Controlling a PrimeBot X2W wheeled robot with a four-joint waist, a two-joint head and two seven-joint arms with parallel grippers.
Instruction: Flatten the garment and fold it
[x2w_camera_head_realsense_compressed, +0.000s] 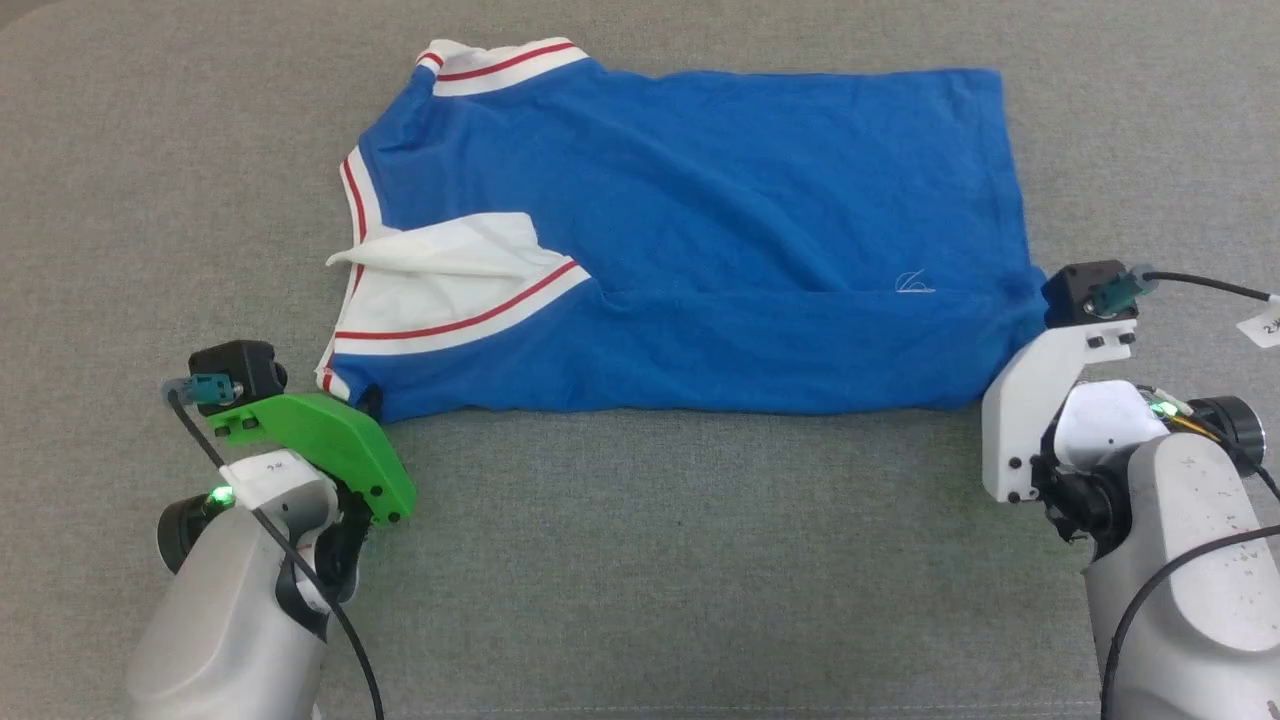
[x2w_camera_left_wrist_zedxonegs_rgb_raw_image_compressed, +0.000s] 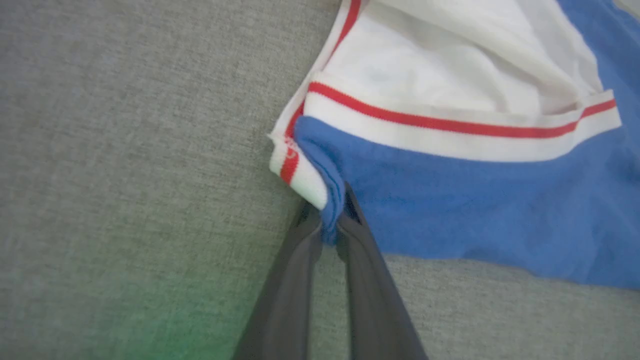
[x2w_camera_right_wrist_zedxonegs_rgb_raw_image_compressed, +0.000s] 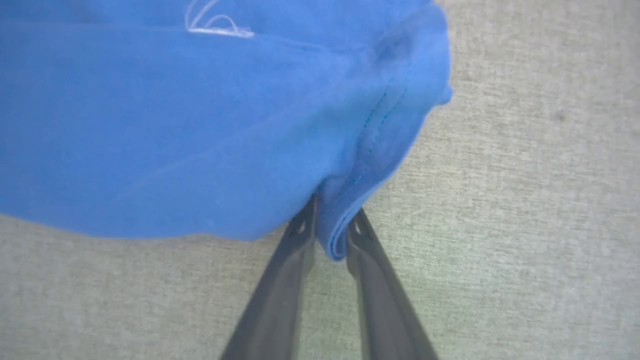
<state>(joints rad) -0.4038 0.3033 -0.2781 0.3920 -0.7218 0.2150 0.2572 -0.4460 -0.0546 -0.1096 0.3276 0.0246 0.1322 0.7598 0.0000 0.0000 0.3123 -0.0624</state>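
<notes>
The royal-blue soft jersey garment, trimmed in white with red stripes, lies spread sideways on the grey cloth-covered bench. Its striped end is to the robot's left and its plain hem to the right.

The main risk is a lost or uneven hold. Each bite takes only a small pinch at the very edge of the garment, so a brisk lift or a pull from one side alone could let the slippery jersey slide out, or drag the whole garment askew. At the garment's near-left corner the pinch gathers blue cloth and striped cuff together, and those layers may part and leave just one layer caught. The crumpled white sleeve lying on top of the blue body is likely to be trapped as a lump inside any fold made over it.

The left pincer is closed almost fully, clamped on that bunched near-left corner. The right pincer is likewise nearly together, gripping the stitched hem at the garment's near-right corner, with a slim roll of cloth between its fingers.
</notes>
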